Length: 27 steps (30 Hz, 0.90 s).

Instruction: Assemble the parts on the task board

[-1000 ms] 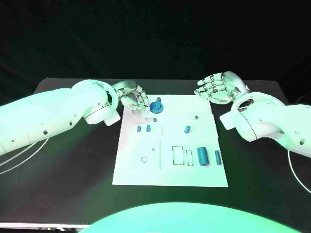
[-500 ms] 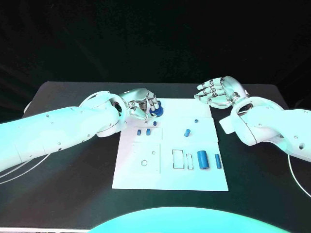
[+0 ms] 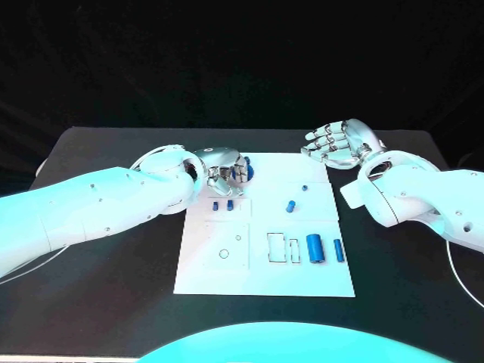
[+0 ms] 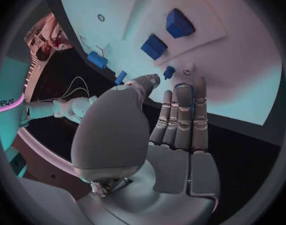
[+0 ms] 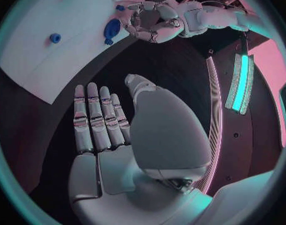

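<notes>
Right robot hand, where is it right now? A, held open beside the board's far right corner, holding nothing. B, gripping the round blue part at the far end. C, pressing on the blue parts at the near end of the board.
A: the right robot hand is open and empty past the board's far right corner.

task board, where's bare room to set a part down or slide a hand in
Free: the task board's near strip below the two cylinders lying on their sides, and the black table on either side. Crowded: the far left corner, where the left hand covers the round blue part.
</notes>
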Tool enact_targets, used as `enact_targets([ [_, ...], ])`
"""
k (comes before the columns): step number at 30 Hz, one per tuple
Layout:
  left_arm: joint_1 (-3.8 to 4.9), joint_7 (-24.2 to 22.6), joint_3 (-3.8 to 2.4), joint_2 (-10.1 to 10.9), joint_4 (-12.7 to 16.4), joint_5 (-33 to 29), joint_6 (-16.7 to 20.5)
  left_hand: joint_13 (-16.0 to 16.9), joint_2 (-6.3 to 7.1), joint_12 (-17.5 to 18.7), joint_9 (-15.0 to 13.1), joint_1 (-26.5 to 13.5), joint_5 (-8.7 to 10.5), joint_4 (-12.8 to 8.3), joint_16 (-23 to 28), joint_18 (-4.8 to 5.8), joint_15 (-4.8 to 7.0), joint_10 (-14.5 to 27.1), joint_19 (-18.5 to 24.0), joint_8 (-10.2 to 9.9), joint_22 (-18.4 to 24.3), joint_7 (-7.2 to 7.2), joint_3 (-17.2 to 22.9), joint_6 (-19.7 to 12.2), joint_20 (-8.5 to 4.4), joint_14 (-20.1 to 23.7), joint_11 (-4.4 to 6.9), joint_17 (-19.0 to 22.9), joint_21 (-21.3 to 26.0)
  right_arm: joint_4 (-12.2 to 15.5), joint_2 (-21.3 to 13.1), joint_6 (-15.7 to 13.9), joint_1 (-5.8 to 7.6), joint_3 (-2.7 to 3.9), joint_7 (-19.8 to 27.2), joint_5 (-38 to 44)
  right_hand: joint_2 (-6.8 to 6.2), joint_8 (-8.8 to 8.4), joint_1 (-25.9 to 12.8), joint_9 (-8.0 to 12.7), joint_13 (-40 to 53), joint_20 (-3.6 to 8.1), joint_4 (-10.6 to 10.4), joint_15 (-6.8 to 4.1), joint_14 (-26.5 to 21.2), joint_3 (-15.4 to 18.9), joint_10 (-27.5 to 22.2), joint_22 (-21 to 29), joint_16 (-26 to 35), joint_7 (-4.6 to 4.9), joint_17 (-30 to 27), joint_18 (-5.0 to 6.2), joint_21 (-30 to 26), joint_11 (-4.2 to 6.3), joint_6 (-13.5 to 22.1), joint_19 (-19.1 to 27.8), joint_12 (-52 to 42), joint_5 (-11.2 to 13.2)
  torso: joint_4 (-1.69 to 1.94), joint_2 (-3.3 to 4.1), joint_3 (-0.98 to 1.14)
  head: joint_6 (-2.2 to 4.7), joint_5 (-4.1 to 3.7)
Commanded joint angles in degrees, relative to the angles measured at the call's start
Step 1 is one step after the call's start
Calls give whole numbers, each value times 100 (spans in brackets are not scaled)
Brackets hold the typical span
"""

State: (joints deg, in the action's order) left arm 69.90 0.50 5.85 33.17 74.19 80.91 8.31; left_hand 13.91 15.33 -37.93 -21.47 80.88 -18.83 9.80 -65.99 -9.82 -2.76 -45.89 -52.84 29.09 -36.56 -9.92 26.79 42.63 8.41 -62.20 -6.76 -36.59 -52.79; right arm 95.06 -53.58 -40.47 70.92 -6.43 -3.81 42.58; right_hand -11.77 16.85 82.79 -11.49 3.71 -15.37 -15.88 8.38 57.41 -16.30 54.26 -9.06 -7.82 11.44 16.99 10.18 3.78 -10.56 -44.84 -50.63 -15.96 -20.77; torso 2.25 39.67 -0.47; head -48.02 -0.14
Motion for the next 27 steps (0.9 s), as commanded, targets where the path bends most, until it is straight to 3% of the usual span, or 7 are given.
enact_targets([
  [1, -6, 47, -1, -35, -25, 311, -359, -39, 35, 3, 65, -39, 45, 33, -174, -71, 10, -86, -72, -63, -25, 7, -28, 76, -11, -155, 15, -178, -60, 1, 6, 58, -4, 0, 63, 13, -19, -21, 41, 6, -9, -9, -6, 34, 24, -43, 8, 5, 37, 299, -5, 36, -24, -39, -5, 40, 32, -19, -1, -4, 1, -3, -10],
  [15, -12, 163, 3, -79, -60, 359, -469, -108, 13, 26, 162, -12, 49, 38, -425, -69, 19, -170, -102, -101, -74, 19, -28, 200, -19, -318, 27, -426, -133, -3, 9, 64, -4, 0, 63, 13, -19, -21, 41, 6, -9, -9, -6, 34, 24, -43, 8, 5, 37, 299, -5, 36, -24, -39, -5, 40, 32, -19, 7, -5, 1, -13, -29],
  [27, -19, 166, 3, -151, -119, 358, -564, -261, -153, 124, 317, 215, 48, -96, -729, -71, 67, -388, -113, -164, -230, 68, 201, 482, -59, -472, 76, -639, -352, -4, 20, 74, -4, 0, 65, 13, -19, -21, 41, 6, -9, -9, -6, 34, 24, -43, 8, 5, 37, 299, -5, 36, -24, -39, -5, 40, 32, -19, -2, -1, -1, -34, -36],
])
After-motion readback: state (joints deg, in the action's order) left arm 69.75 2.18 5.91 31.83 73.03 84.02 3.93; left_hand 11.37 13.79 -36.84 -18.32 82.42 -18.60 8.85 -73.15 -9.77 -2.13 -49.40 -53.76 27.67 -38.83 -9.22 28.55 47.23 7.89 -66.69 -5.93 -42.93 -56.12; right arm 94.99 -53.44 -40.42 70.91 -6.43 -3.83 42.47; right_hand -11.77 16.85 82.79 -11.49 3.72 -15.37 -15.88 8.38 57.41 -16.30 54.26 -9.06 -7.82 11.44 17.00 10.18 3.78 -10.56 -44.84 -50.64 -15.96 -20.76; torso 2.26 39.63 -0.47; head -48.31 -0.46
